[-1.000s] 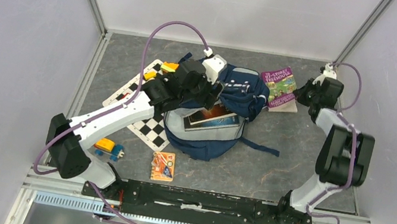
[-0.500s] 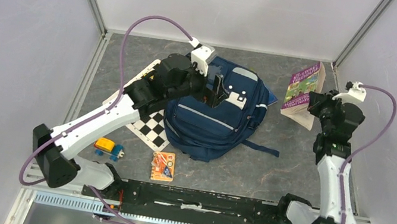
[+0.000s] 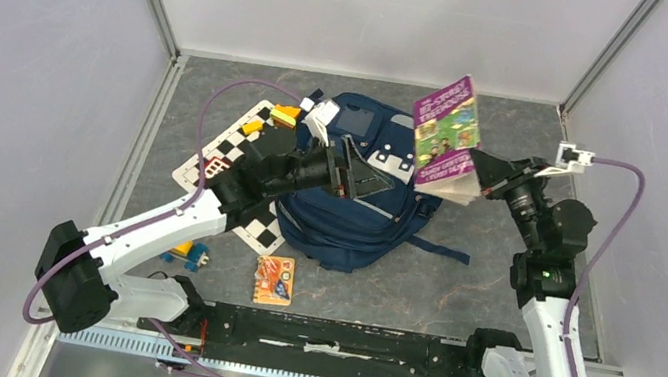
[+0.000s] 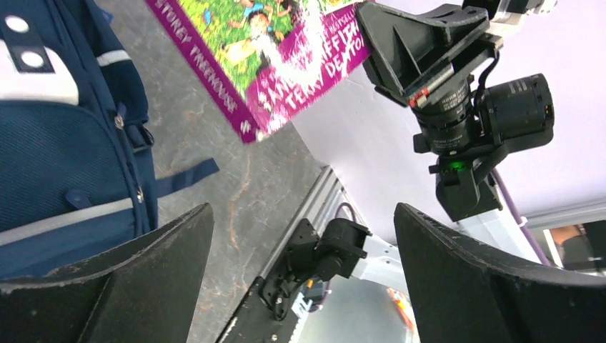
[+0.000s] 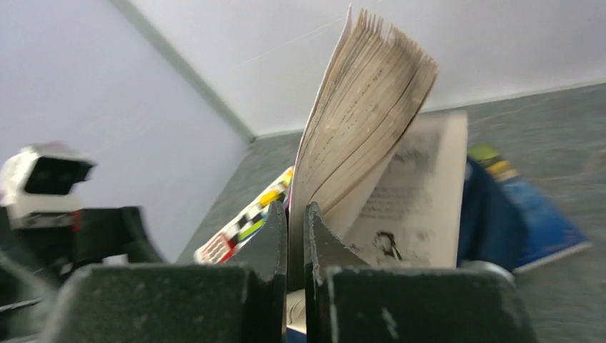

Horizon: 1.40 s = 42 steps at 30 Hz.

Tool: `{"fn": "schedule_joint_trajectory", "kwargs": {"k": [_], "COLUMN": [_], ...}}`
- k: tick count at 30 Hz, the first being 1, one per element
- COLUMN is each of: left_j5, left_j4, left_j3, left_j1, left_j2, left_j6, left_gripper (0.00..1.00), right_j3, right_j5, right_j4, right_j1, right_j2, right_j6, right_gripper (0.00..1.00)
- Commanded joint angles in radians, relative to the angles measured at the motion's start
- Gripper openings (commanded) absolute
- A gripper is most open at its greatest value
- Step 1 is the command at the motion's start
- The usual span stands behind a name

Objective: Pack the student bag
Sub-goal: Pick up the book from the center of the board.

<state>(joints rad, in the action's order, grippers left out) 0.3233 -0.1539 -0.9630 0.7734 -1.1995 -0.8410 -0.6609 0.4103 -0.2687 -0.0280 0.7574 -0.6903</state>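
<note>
The navy student bag (image 3: 344,226) lies flat mid-table, front up, its white patch showing. My left gripper (image 3: 353,173) hovers over the bag's upper front, open and empty; in the left wrist view its wide-apart fingers (image 4: 107,286) frame the table, with the bag (image 4: 57,143) at the left. My right gripper (image 3: 476,176) is shut on a purple paperback book (image 3: 446,138) and holds it in the air above the bag's right edge. In the right wrist view the gripper (image 5: 295,229) pinches the book (image 5: 364,128) by its cover side, and the pages fan open.
A checkerboard (image 3: 235,148) lies partly under the bag's left side, with a yellow toy (image 3: 283,115) at its far end. A small toy car (image 3: 186,251) and an orange card (image 3: 274,278) lie near the front. Walls close in left, right and behind.
The bag, held open with books showing a second ago, now lies shut. The left gripper has let go and drawn back. The right gripper has lifted the purple book and swung it left.
</note>
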Motion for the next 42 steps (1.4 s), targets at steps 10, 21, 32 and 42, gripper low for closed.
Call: {"fn": "schedule_joint_trajectory", "kwargs": {"k": [10, 21, 32, 42], "left_j5": [0.018, 0.017, -0.028, 0.101], "left_j4": [-0.243, -0.380, -0.317, -0.144], "left_j3": [0.118, 0.118, 0.156, 0.141], "left_j1": [-0.003, -0.003, -0.006, -0.010], "left_j2": [-0.027, -0.078, 0.021, 0.196], "left_j6": [-0.247, -0.302, -0.228, 0.065], "left_gripper": [1.00, 0.82, 0.02, 0.02], "right_j3": [-0.019, 0.038, 0.060, -0.044], "right_j5": [-0.030, -0.052, -0.159, -0.018], "right_j4": [-0.289, -0.369, -0.056, 0.211], "right_j1": [0.253, 0.383, 0.399, 0.398], "right_j2": [-0.034, -0.022, -0.093, -0.026], "right_j6": [-0.185, -0.217, -0.031, 0.166], "right_gripper": [0.00, 0.00, 0.25, 0.98]}}
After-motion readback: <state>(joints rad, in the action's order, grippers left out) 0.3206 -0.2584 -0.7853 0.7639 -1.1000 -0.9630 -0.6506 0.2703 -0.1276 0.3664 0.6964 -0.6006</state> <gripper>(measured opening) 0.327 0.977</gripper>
